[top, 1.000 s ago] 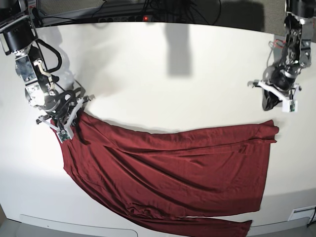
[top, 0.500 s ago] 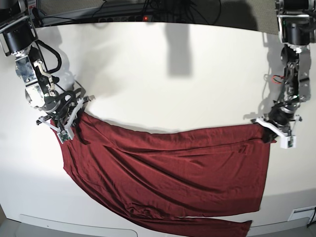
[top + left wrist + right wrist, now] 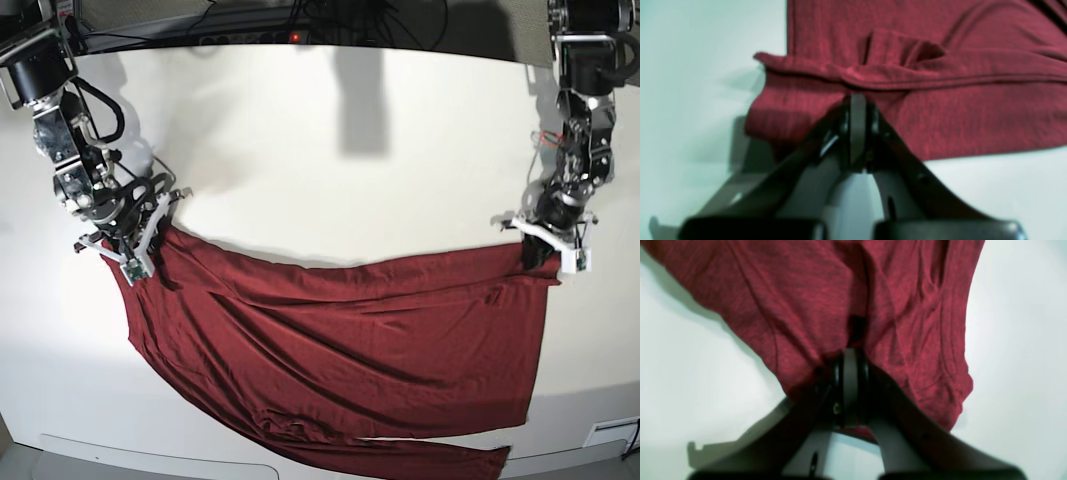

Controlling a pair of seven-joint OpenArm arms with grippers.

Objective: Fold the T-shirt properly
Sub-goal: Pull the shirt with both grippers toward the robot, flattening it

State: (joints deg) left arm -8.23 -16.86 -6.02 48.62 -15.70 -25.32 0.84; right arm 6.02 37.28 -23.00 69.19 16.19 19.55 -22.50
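The dark red T-shirt [image 3: 340, 340] lies spread and wrinkled across the near half of the white table [image 3: 350, 150]. One long sleeve [image 3: 430, 462] trails along the front edge. At the shirt's far left corner my right gripper [image 3: 148, 248] is shut on the cloth. In the right wrist view the fabric [image 3: 790, 290] bunches around the closed right gripper [image 3: 850, 353]. My left gripper [image 3: 540, 255] sits shut at the shirt's far right corner. In the left wrist view its closed tips [image 3: 858, 98] pinch the folded hem [image 3: 973, 80].
Cables and a power strip [image 3: 290, 35] run along the table's back edge. A white panel [image 3: 150, 462] lies at the front left edge and a small white box [image 3: 610, 432] at the front right. The table's far half is bare white surface.
The left arm has moved across the table to the shirt's far right corner, and is shut on it. The right arm has barely moved and still holds the left corner.
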